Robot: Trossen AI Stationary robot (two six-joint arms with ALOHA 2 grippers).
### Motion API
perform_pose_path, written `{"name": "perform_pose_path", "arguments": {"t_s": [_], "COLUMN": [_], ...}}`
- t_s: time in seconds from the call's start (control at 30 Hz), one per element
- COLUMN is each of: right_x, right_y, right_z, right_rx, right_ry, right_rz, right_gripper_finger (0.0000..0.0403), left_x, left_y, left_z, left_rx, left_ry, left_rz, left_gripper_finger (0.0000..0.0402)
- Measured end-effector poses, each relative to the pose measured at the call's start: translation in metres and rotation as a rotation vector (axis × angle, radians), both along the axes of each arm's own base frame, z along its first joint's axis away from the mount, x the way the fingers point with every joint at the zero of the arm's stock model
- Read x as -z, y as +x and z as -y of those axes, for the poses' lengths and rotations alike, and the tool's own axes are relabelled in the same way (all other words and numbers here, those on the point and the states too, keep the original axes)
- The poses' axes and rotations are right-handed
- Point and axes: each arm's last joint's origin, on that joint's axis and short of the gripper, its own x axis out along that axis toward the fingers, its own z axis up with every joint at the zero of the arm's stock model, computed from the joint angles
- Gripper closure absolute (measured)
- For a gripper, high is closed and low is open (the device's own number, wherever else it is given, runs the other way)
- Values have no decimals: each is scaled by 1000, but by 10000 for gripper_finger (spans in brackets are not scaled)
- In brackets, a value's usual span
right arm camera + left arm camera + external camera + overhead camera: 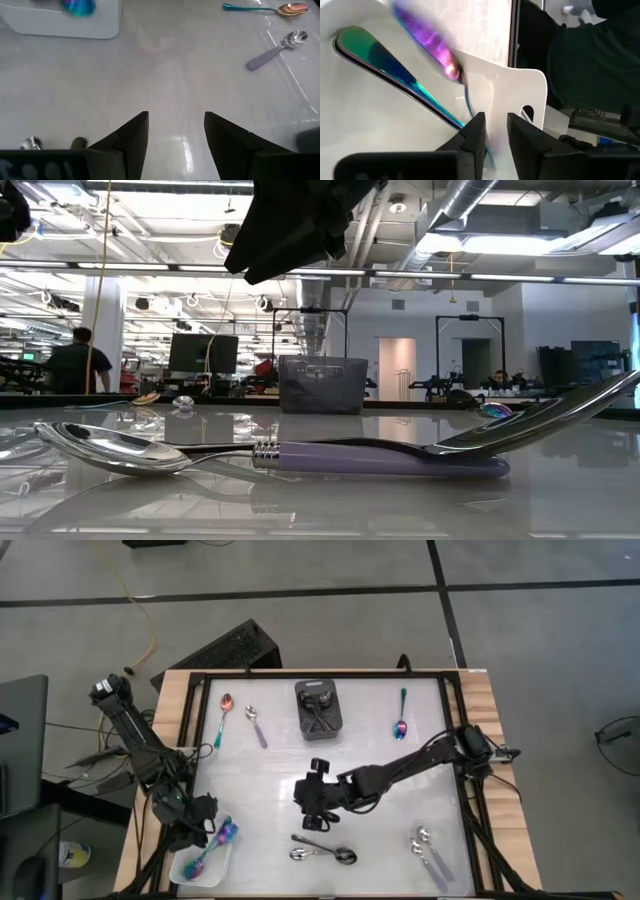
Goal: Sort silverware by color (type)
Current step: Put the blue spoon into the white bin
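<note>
Nearest the front edge of the bench point(280, 755), two silver spoons point(322, 854) lay at about 6 o'clock, and two more with pale handles point(430, 852) at 5 o'clock. At 7 o'clock the left pincer point(492, 131) hung over the white tray point(195, 875), its fingers nearly closed, with a rainbow spoon point(395, 65) lying in the tray beside them; I could not tell if it gripped anything. In the middle, the right pincer point(175, 132) was half open and held nothing. Farther back sat a black bin point(319, 705) at 12 o'clock, rainbow spoons at 10 point(222, 715) and 2 o'clock point(401, 715). The rainbow sorting seemed under way; next, the right pincer probably needed to reach another spoon.
</note>
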Motion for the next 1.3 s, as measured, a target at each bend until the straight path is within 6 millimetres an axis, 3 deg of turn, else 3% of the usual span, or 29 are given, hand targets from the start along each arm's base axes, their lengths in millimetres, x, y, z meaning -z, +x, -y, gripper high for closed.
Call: {"name": "perform_pose_path", "arguments": {"t_s": [0.2, 0.4, 0.57, 0.77, 0.9, 1.07, 1.23, 1.3], "right_x": [0, 0, -1, 21, 45, 49, 67, 77], "right_y": [0, -1, -1, 28, 54, 84, 102, 108], "right_z": [0, -2, -19, -47, -49, -56, -65, -66], "right_rx": [0, -4, -93, -277, -314, -364, -384, -388], "right_ry": [1, 4, 71, 148, 202, 200, 173, 162], "right_rz": [2, 2, 30, 276, 296, 244, 153, 139], "right_gripper_finger": [188, 188, 188, 196, 226, 292, 380, 388], "left_x": [-4, -11, -20, -28, -27, -27, -26, -24], "left_y": [0, -3, -1, 8, 17, 30, 38, 40], "left_z": [-6, -20, -26, -31, -42, -60, -78, -84], "left_rx": [33, 10, 16, 18, -59, -140, -205, -223], "left_ry": [-57, -99, -95, 12, 204, 417, 535, 571], "left_rz": [-37, -36, 133, 417, 559, 661, 671, 651], "left_gripper_finger": [309, 307, 311, 311, 311, 316, 353, 376]}}
